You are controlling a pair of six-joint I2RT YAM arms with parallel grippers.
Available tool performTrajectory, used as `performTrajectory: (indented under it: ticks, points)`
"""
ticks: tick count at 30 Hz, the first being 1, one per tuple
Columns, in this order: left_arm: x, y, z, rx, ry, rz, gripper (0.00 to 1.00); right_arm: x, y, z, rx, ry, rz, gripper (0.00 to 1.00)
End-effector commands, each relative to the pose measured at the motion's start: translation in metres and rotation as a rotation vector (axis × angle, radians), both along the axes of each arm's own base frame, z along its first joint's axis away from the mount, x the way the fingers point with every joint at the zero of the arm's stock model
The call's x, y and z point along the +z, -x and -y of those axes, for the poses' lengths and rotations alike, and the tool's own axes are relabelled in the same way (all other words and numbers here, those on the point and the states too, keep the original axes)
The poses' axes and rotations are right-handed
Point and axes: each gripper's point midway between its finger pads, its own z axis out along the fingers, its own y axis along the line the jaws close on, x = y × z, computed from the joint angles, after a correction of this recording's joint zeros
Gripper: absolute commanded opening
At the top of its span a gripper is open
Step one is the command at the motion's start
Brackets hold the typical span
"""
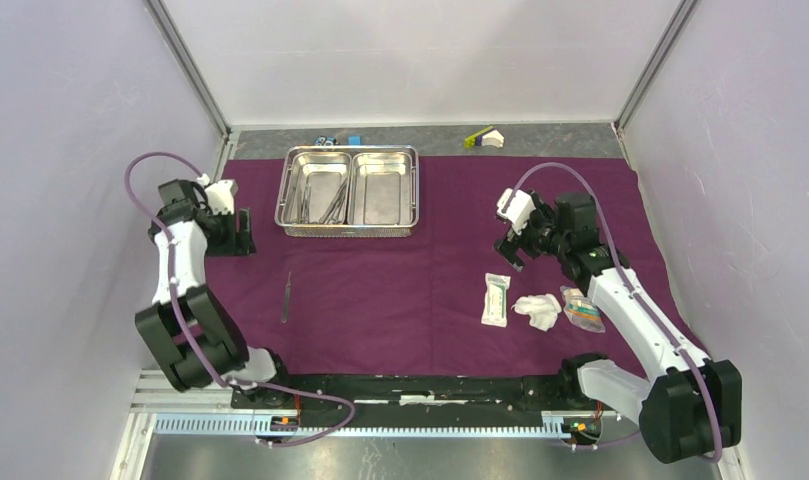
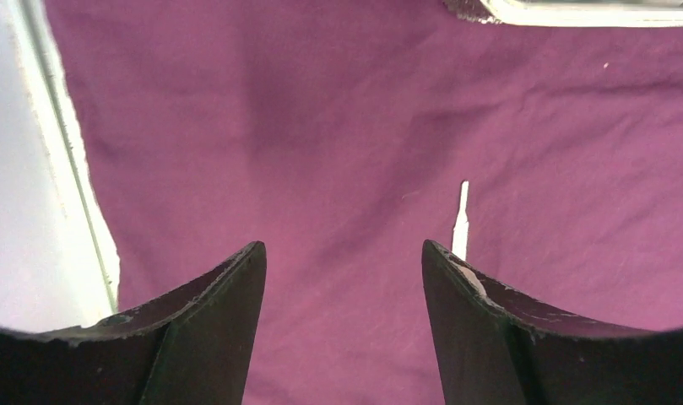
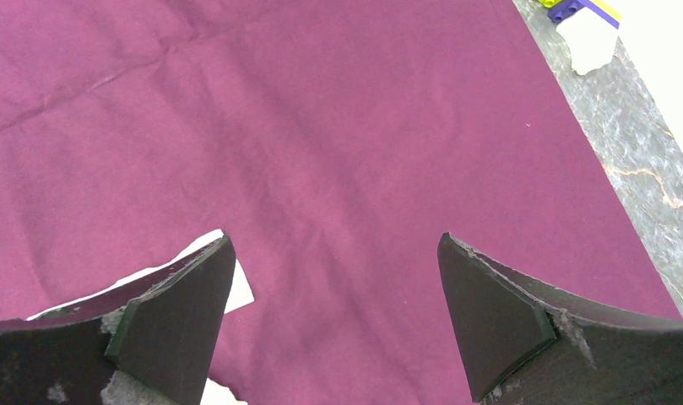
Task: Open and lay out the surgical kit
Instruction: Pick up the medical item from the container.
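**Laying out the kit: instruments left in the tray**

The purple cloth (image 1: 430, 300) lies spread flat over the bench. The two-compartment steel tray (image 1: 348, 231) sits at its far edge, left of centre, with ring-handled forceps (image 1: 325, 200) and other slim tools heaped in its left compartment. One scalpel lies alone towards the near left. The white packet (image 1: 496, 299), gauze (image 1: 538, 311) and small clear packet (image 1: 581, 309) sit in a row towards the near right corner.

The left gripper (image 2: 344, 253) hangs at the cloth's left edge, jaws apart and empty, the scalpel's tip just beside one finger. The right gripper (image 3: 333, 245) is spread wide, holding nothing, above the cloth just beyond the white packet.

Likely trouble:
- The heaped tools may snag, so lifting one could drag out another.
- A pinch at the flat scalpel may catch cloth and pull the layout askew.

No writing or brand is legible anywhere.
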Motion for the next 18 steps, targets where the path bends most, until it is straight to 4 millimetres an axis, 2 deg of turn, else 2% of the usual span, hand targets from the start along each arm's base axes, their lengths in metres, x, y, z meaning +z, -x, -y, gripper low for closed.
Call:
performTrajectory:
  ticks: [1, 6, 11, 14, 18]
  points:
    - [-0.004, -0.048, -0.001, 0.1, 0.077, 0.02, 0.75, 0.021, -0.008, 0.002, -0.029, -0.002, 0.043, 0.97]
    - [-0.032, -0.099, -0.007, 0.145, 0.116, -0.051, 0.74, 0.01, -0.01, 0.004, -0.037, 0.018, 0.0, 0.97]
    - [-0.048, -0.141, -0.017, 0.162, 0.085, -0.069, 0.74, 0.0, -0.012, 0.009, -0.052, 0.047, -0.022, 0.97]
    - [-0.055, -0.152, -0.022, 0.166, 0.047, -0.088, 0.74, -0.004, -0.014, 0.013, -0.063, 0.065, -0.029, 0.97]
    - [-0.07, -0.149, -0.031, 0.18, -0.003, -0.131, 0.74, -0.01, -0.016, 0.017, -0.075, 0.08, -0.039, 0.97]
